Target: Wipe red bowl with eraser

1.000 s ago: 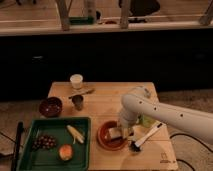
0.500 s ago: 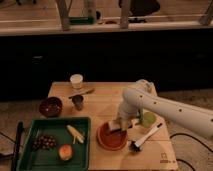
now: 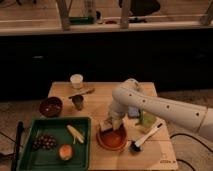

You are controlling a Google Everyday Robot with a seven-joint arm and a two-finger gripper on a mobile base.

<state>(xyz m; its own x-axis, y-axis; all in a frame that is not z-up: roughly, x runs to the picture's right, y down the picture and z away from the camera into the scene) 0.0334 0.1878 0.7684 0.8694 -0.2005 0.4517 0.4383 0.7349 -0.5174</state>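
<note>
The red bowl (image 3: 113,140) sits on the wooden table (image 3: 102,95), just right of the green tray. My gripper (image 3: 110,125) hangs from the white arm that reaches in from the right. It is over the bowl's far left rim. It is shut on the eraser (image 3: 105,126), a small pale block, which rests against the inside of the bowl. Part of the bowl's far side is hidden by the gripper.
A green tray (image 3: 30,159) holds grapes (image 3: 45,142), a banana piece (image 3: 75,133) and a round fruit (image 3: 65,151). A dark maroon bowl (image 3: 51,106), a metal cup (image 3: 78,102) and a white cup (image 3: 76,80) stand to the left. A black-and-white brush (image 3: 145,137), a green object (image 3: 148,120) and a blue-grey pad (image 3: 133,111) lie right of the bowl.
My gripper has moved left across the red bowl with the eraser, from the bowl's right side to its far left rim. The bowl has stayed in place.
</note>
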